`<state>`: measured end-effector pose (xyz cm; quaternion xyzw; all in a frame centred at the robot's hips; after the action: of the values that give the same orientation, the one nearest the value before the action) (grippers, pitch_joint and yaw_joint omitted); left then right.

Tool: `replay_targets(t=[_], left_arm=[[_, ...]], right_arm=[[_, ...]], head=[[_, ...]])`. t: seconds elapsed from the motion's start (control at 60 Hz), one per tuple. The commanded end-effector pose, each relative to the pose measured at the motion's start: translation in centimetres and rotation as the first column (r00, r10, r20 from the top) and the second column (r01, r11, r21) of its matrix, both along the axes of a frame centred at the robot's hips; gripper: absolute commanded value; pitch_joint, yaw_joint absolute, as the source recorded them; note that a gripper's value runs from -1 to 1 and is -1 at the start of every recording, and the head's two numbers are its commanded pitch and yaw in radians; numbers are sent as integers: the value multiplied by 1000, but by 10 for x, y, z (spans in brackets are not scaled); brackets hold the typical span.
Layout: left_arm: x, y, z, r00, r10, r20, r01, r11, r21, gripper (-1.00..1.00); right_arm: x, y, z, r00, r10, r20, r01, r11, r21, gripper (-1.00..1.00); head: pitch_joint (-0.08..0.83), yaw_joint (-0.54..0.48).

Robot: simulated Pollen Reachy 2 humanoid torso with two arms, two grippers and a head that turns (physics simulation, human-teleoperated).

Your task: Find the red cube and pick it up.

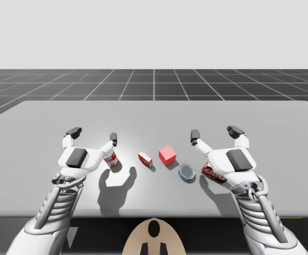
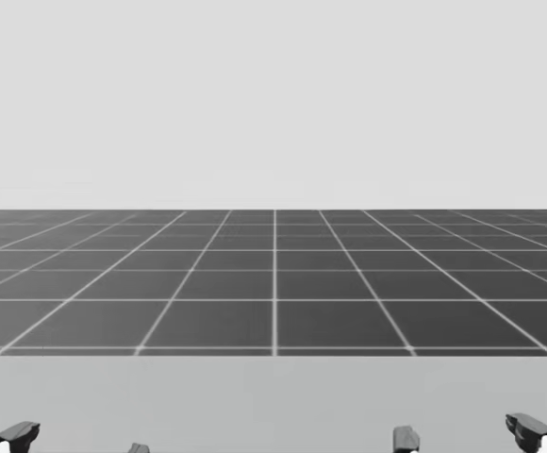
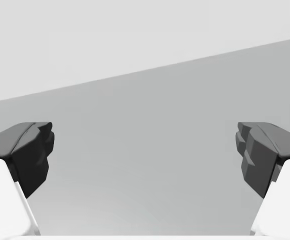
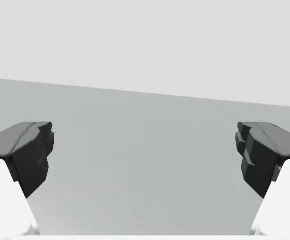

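Red marks four separate things on the grey desk [image 1: 271, 122], and that is the chief hazard. The small red cube [image 1: 167, 155] lies free near the middle of the desk, somewhat toward the near edge, between my two arms and touching neither. Just beside it, toward the left edge, lies a small red-and-white box [image 1: 145, 158]. Further toward that edge, a red-and-white cylindrical can [image 1: 110, 159] lies tilted beneath my left hand. A flat red packet [image 1: 213, 173] lies beneath my right hand. A grasp steered by colour alone could land on the wrong item.

The left jaws and the right jaws are both released, spread wide and gripping nothing. In each wrist view, bare desk lies ahead between the dark fingers [image 3: 30, 152].

Probable faults:
- A finger closing on the cube catches the neighbouring box and drags it along.
- Either arm, when lowered or swung inward, knocks the can or the packet beneath it.
- The head camera faces past the far edge toward the dark grid floor [image 2: 273, 283], so the head probably needs tilting down before an approach can be checked.

Containers: a shallow round blue dish [image 1: 187, 172] sits near the cube, toward the near edge. It appears to hold nothing, though this cannot be confirmed. Whether the can is sealed cannot be told.
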<state>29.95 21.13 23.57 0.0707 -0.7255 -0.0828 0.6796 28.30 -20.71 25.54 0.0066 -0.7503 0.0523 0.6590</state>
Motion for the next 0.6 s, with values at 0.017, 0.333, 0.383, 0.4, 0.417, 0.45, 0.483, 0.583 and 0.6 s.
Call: replay_targets(t=[0.017, 0.333, 0.383, 0.4, 0.417, 0.45, 0.483, 0.583, 0.6], left_arm=[[0, 0, 0, 1000, 0, 0, 0, 1000, 1, -1000], [0, 0, 0, 1000, 0, 0, 0, 1000, 0, -1000], [0, 0, 0, 1000, 1, -1, -1, 1000, 1, -1000], [0, 0, 0, 1000, 1, -1, -1, 1000, 1, -1000], [0, 0, 0, 1000, 1, -1, -1, 1000, 1, -1000], [0, 0, 0, 1000, 0, -2, 0, 1000, 2, -1000], [0, 0, 0, 1000, -2, -3, 2, 1000, 3, -1000], [0, -1, 0, 1000, -6, -5, 6, 1000, 7, -1000], [0, -1, 0, 1000, -6, -5, 6, 1000, 7, -1000]], right_arm=[[0, 4, -3, 999, -34, 2, 34, 999, 19, -1000], [1, 10, -3, 998, -58, 1, 58, 998, -41, -1000], [1, 11, -4, 998, -60, 3, 60, 997, -39, -1000], [1, 11, -4, 998, -61, 3, 61, 997, -43, -1000], [1, 12, -5, 998, -59, 7, 60, 997, -56, -1000], [1, 12, -5, 998, -62, 16, 63, 996, -70, -1000], [1, 12, -5, 998, -56, 12, 57, 996, -62, -1000], [1, 13, -6, 999, -41, 9, 41, 997, -68, -1000], [1, 13, -6, 999, -40, 8, 40, 997, -67, -1000]], head=[[17, 2], [208, -14], [239, -16], [260, -18], [281, -18], [314, -20], [341, -18], [418, -9], [426, -8]])
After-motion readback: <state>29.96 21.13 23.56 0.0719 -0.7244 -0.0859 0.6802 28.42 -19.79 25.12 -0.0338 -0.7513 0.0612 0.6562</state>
